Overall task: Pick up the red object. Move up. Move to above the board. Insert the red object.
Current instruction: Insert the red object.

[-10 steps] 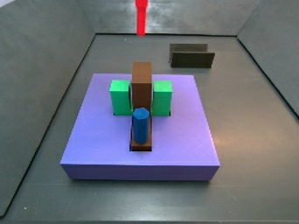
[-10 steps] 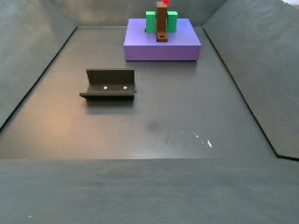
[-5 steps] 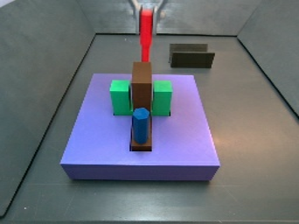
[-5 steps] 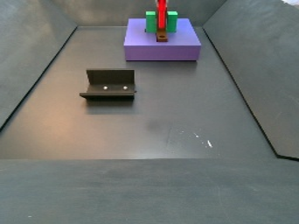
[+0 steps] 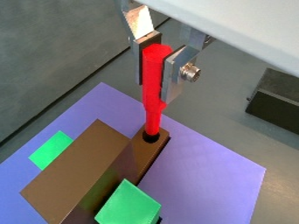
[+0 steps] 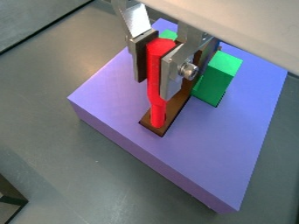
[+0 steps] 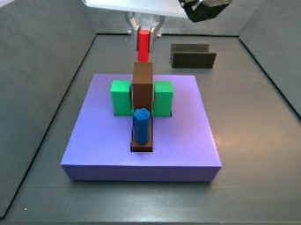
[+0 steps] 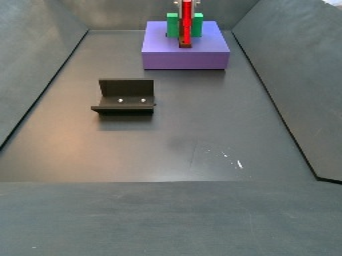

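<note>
The jaws are clamped on the red peg (image 5: 153, 87), with the gripper (image 5: 159, 54) sitting right over the board (image 6: 122, 131). In both wrist views you can see the 2 silver fingers (image 6: 179, 68) pressed flat against the upper part of the peg (image 6: 156, 79), one on each side, and the peg hangs straight down. Its bottom end is at a dark hole in the brown strip (image 5: 138, 159), and looks to be in it, though how deep I can't tell.

In a side view the peg (image 7: 143, 43) shows up red just behind the tall brown block (image 7: 143, 82), with the gripper (image 7: 143, 26) above it. The 2 green blocks (image 7: 121, 97) sit on either side of that brown block, and the blue cylinder (image 7: 141, 126) stands upright on the strip at the near end.

The board (image 8: 201, 57) rests at the far end of the worktop (image 8: 174, 130) in a side view, with the peg (image 8: 189, 17) poking up above it. The fixture (image 8: 126, 96) stands well apart from the board, on the dark floor.
</note>
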Motion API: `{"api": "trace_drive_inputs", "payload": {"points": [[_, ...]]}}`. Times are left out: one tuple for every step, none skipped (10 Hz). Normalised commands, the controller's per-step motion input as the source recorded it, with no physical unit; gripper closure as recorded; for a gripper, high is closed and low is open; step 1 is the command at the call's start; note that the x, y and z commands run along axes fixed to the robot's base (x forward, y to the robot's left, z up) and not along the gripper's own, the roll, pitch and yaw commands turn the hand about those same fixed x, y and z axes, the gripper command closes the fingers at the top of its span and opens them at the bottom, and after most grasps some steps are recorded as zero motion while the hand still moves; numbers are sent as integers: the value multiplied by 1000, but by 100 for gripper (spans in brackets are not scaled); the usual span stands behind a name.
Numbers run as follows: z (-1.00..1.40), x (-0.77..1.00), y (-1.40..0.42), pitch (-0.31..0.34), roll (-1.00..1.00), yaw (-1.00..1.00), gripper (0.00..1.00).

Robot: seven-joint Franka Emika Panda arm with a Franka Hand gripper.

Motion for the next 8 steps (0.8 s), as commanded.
{"api": "trace_drive_inputs", "payload": {"points": [[-186, 214, -89, 11, -39, -77, 100], [-234, 186, -74, 16, -21, -120, 100], [-226, 269, -97, 50, 0, -166, 100], [-214, 137, -74, 63, 0, -91, 100], [-231, 46, -20, 64, 0, -6, 100], [-120, 60, 0, 46, -13, -17, 100], [-131, 6, 0, 37, -17, -9, 100], [-129, 0, 0, 21, -33, -26, 100]]}}
